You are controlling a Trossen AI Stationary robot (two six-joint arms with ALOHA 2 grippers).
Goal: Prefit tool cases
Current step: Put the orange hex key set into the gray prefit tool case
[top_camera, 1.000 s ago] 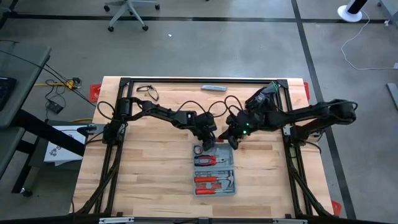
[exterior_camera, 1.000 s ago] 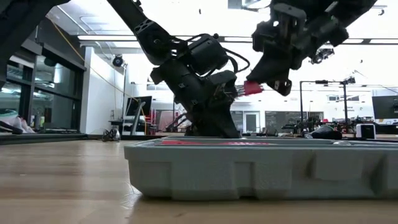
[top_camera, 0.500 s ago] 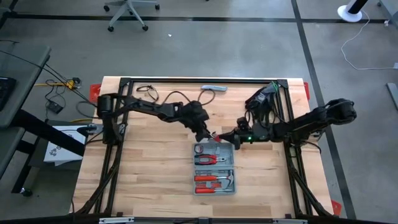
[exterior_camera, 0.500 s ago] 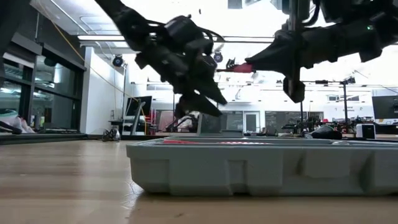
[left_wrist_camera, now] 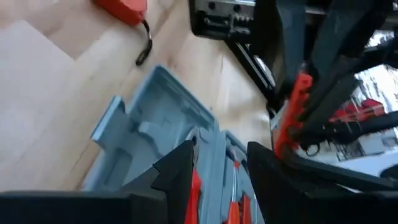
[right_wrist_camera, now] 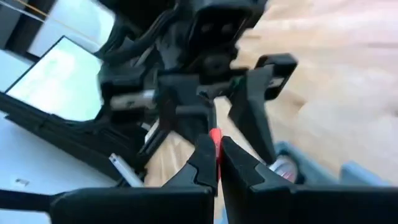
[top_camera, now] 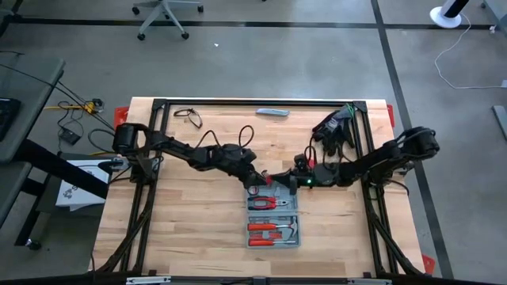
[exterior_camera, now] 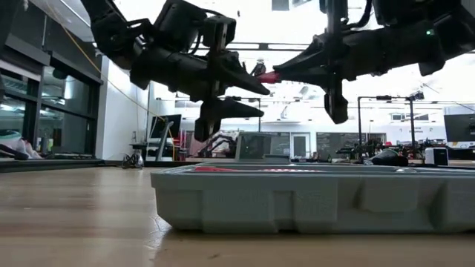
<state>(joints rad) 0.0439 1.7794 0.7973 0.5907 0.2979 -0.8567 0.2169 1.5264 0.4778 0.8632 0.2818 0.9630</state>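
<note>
High view: the open grey-blue tool case (top_camera: 273,221) lies mid-table, toward the front edge; above its far end the right gripper (top_camera: 273,179) is clamped on a small red part (exterior_camera: 269,76), facing the left gripper (top_camera: 258,181), fingers parted, holding nothing.

1. The open case (top_camera: 273,221) lies in the middle of the table (top_camera: 182,237), toward the front edge, and takes that spot.
2. Above the case's back end the left gripper (top_camera: 257,183) and the right gripper (top_camera: 275,179) meet tip to tip, so this space is blocked.
3. Both arms cross the table's middle band.
4. Gloves (top_camera: 333,127) lie at the back right corner, a slim bar (top_camera: 272,112) at the back edge.
5. Bare wood is free to the left and right of the case.
</note>
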